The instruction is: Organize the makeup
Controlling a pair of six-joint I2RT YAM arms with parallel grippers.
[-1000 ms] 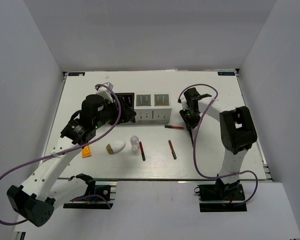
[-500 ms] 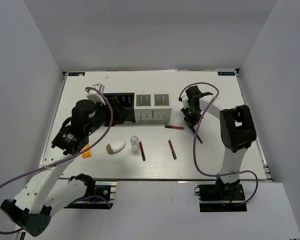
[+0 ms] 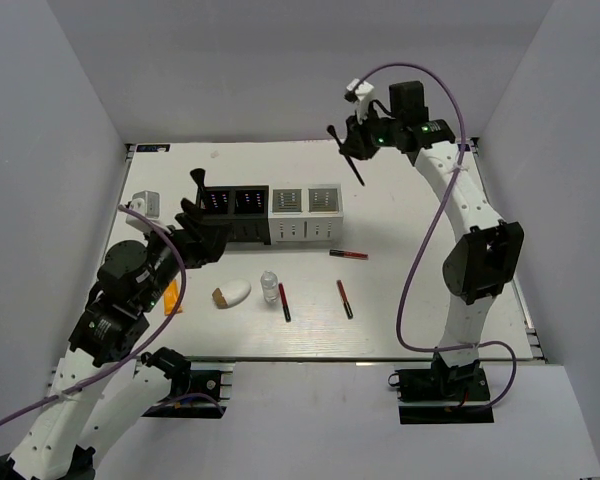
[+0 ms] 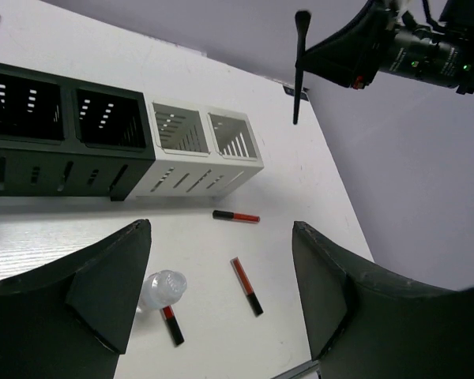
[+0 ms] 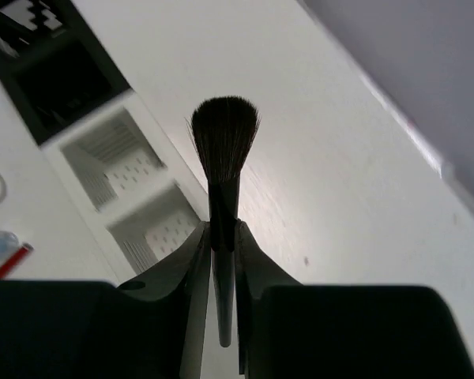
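Makeup table: one brush aloft in the right gripper, other items loose on the near half.

Right gripper (image 5: 223, 233): clamped on the handle of a black brush (image 5: 223, 150), bristles projecting past the fingertips; held high above the far side of the table (image 3: 420, 290), right of the organizers. Left gripper (image 3: 202, 230): jaws wide, holding nothing, poised just near the black organizer (image 3: 235, 215). White organizer (image 3: 305, 213): touching the black one's right end. Second black brush (image 3: 198, 180): upright at the black organizer's left end. Red-and-black sticks (image 3: 345, 299), three: one crosswise near the white organizer, two lengthwise nearer. Clear bottle (image 3: 270, 287): just left of the left stick. White egg-shaped sponge (image 3: 232, 294): left of the bottle. Orange tube (image 3: 173, 300): further left, partly hidden by the left arm.
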